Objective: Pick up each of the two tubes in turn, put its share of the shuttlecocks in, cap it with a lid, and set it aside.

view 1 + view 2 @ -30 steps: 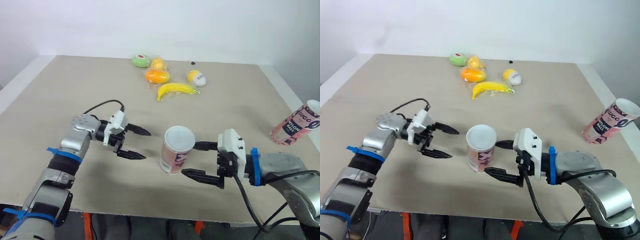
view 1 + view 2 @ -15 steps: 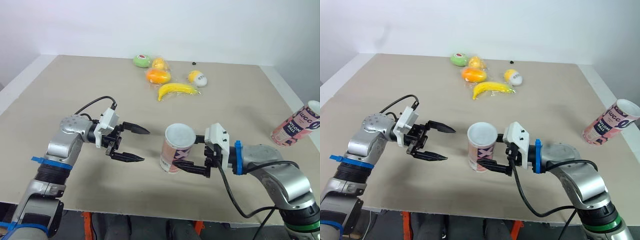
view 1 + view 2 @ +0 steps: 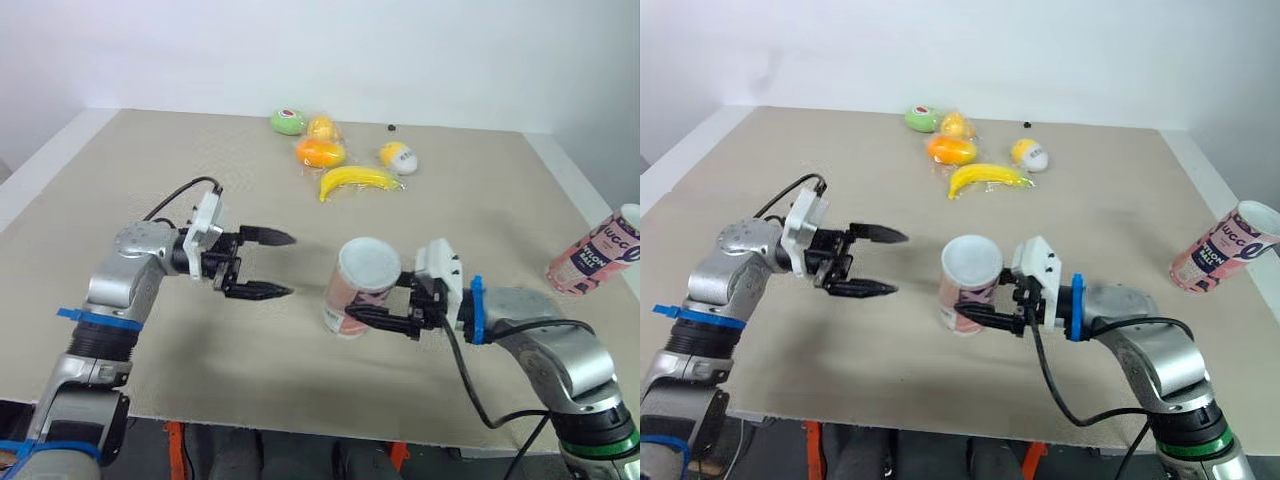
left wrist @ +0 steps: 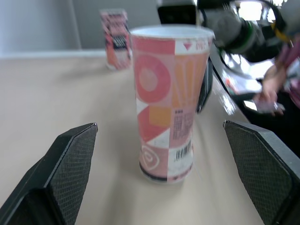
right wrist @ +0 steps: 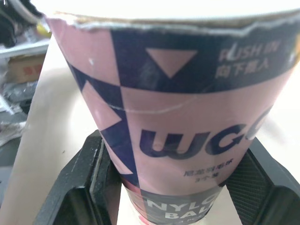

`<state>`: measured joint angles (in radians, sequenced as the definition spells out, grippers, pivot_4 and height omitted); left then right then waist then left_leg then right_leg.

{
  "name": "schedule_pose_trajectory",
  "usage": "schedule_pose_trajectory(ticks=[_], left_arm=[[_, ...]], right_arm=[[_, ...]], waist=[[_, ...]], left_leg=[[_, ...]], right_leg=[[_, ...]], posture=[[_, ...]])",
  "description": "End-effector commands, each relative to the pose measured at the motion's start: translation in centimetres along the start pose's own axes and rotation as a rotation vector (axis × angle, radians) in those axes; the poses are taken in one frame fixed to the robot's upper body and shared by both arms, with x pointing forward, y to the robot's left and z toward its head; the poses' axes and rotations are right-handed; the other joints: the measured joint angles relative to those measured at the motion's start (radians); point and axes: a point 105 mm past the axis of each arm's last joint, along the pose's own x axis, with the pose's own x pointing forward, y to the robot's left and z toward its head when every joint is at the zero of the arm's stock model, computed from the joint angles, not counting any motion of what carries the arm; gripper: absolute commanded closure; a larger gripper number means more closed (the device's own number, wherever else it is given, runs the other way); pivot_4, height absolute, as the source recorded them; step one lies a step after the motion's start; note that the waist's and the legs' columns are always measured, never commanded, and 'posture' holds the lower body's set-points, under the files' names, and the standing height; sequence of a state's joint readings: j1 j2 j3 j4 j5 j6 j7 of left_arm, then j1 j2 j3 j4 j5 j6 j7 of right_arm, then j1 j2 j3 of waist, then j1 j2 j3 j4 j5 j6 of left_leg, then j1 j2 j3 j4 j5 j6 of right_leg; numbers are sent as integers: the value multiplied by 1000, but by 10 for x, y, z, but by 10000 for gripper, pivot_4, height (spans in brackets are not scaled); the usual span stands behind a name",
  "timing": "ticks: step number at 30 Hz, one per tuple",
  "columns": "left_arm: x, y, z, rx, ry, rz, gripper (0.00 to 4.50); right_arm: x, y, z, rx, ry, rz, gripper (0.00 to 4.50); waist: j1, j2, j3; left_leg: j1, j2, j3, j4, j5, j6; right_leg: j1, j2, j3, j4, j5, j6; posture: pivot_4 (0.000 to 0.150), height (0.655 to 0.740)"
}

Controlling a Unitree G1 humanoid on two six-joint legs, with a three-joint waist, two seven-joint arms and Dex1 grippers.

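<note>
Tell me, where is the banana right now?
The banana lies at the far middle of the table, just nearer than the orange fruit and the yellow-and-white egg-shaped toy, well beyond the pink tube the right gripper holds.

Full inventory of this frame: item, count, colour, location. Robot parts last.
table: 1, beige, under everything
centre tube: 1, pink with a white top, standing mid-table
far tube: 1, pink with navy lettering, at the table's right edge
banana: 1, yellow, far centre
orange fruit: 1, orange, just behind the banana
yellow fruit: 1, yellow, behind the orange fruit
green ball: 1, green, leftmost of the far group
egg shape: 1, yellow and white, right of the orange fruit
small black thing: 1, black, near the far edge
person's hand: 1, beyond the table edge
left claw: 1, black, open, left of the centre tube
right claw: 1, black, closed on the centre tube
</note>
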<state>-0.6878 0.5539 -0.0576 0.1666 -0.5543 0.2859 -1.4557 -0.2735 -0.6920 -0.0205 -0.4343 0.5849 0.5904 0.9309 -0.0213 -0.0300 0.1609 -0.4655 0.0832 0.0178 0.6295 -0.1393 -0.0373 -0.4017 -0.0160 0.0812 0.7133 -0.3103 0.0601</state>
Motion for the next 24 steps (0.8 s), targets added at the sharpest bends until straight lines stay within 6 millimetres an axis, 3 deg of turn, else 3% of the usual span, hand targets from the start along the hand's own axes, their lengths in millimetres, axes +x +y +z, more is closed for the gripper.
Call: schedule_pose_trajectory(ticks=[1, 4, 6, 12, 20, 24], left_arm=[[7, 9, 28, 48, -67, 25, 0], [13, 14, 30, 52, -59, 39, 0], [17, 20, 28, 58, -42, 67, 0], [30, 27, 27, 46, -44, 97, 0], [35, 32, 24, 35, -34, 120, 0], [35, 33, 24, 34, -34, 128, 0]], right_arm=[[-50, -54, 27, -47, -85, -307, 14264], [-95, -94, 28, -35, -91, -578, 14264], [-124, -114, 17, -40, -17, -744, 14264], [-171, -133, -7, 40, 62, -963, 14264], [-171, -131, -39, 180, 60, -970, 14264], [-172, -125, -56, 254, 83, -941, 1170]], waist=[[2, 0, 0], [2, 0, 0], [2, 0, 0], [0, 1, 0], [-1, 4, 1], [-1, 4, 1]], left_leg=[[0, 0, 0, 0, 0, 0], [0, -1, 0, 2, 0, 0], [0, -1, 0, 2, 0, 0], [0, -1, 0, 0, 0, 0], [0, -1, 1, 0, 0, 0], [0, -1, 1, 0, 0, 0]], right_leg=[[0, 0, 0, 0, 0, 0], [1, -1, 0, 0, 1, 1], [1, -1, 0, 0, 1, 1], [0, 0, 1, 0, 3, -5], [0, 0, 1, 0, 3, -4], [1, -1, 1, 0, 3, -4]], posture=[[1500, 6917], [1500, 6917], [1500, 6917], [1500, 6917], [1500, 6917], [1500, 6917]])
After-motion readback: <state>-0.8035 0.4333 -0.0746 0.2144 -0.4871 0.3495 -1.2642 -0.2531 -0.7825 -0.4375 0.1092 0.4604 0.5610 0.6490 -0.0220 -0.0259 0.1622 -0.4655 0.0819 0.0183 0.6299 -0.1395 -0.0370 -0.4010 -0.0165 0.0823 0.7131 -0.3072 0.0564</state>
